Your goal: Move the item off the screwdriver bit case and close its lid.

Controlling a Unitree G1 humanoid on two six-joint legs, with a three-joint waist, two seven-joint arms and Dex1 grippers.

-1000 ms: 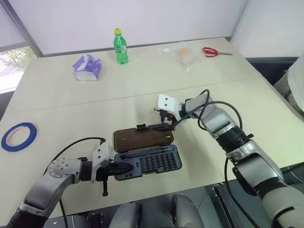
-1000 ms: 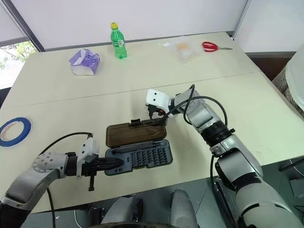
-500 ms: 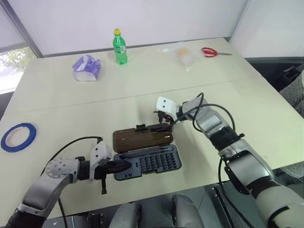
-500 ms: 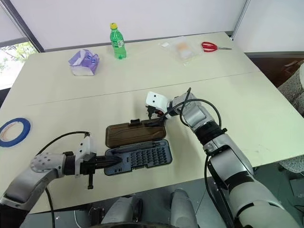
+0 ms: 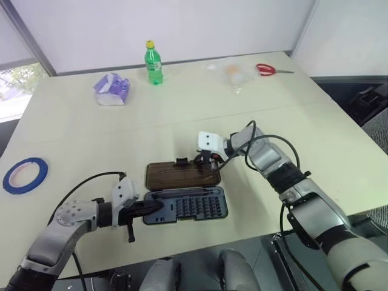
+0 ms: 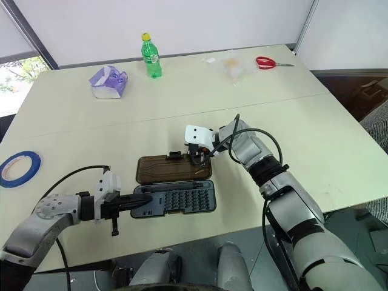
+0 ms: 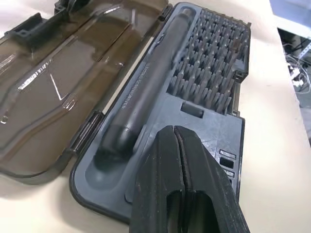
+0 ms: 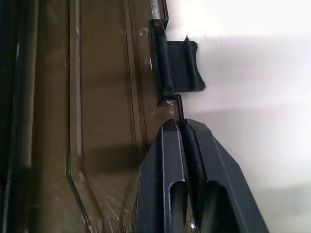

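The right gripper (image 8: pixel 183 127), which stood wide open over the far edge of the lid (image 5: pixel 182 175) a second ago, has now snapped together on that thin edge, just beside the small black latch tab (image 8: pixel 181 65); the right wrist view shows its two fingers pinched flat with the smoky-brown rim between them. That reads as the grip needed to swing the lid over, so the closing step looks ready to begin. The arm has also dropped a little lower onto the panel than in the earlier frames. The left gripper (image 7: pixel 181 145) is as it was, jaws pressed fully together and holding nothing, its tips resting on the near left end of the screwdriver bit case (image 5: pixel 185 206), seemingly pinning the tray down. The lid still lies flat open on the table (image 5: pixel 291 127), hinged along the tray's far side, with the dark driver handle (image 7: pixel 146 87) and the rows of bits exposed. The blue ring of tape (image 5: pixel 25 175) is already off the case, lying well apart at the table's left edge, so only the closing remains.
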